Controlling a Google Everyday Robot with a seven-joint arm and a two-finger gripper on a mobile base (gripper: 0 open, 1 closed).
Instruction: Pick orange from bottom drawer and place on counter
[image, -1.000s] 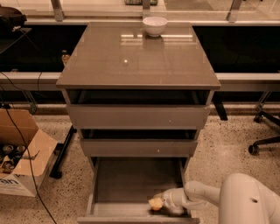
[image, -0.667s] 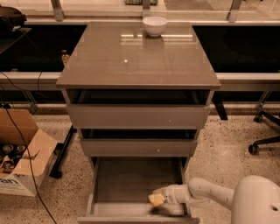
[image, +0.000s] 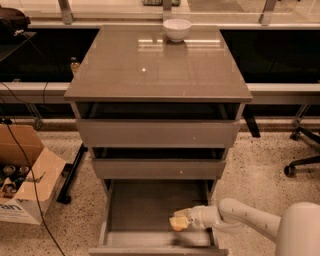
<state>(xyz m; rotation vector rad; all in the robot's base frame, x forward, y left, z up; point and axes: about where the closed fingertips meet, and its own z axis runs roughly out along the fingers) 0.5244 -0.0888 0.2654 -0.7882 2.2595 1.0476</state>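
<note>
Over the last second the end effector (image: 181, 221) has risen a little in the bottom drawer (image: 145, 205). Behind it, the bulky white arm (image: 250, 221) has drawn back toward the right edge of the view, so the forearm now reaches in long and low from the right. The small yellow-orange lump at its very tip, which I take to be the orange (image: 175, 223), has travelled with it and keeps the same place against the tip. That suggests the fruit is being carried rather than left lying on the drawer floor. The grasp is made and the lift out of the drawer is the step in hand. The end effector hangs low over the grey floor, near the drawer's front right corner, with bare floor stretching away to its left and behind it. It is clamped on the orange; the orange is right at its tip, touching it. The table (image: 155, 70) lies well above and behind the end effector, past two slightly open drawers, with a white bowl (image: 177, 29) at its far edge.
</note>
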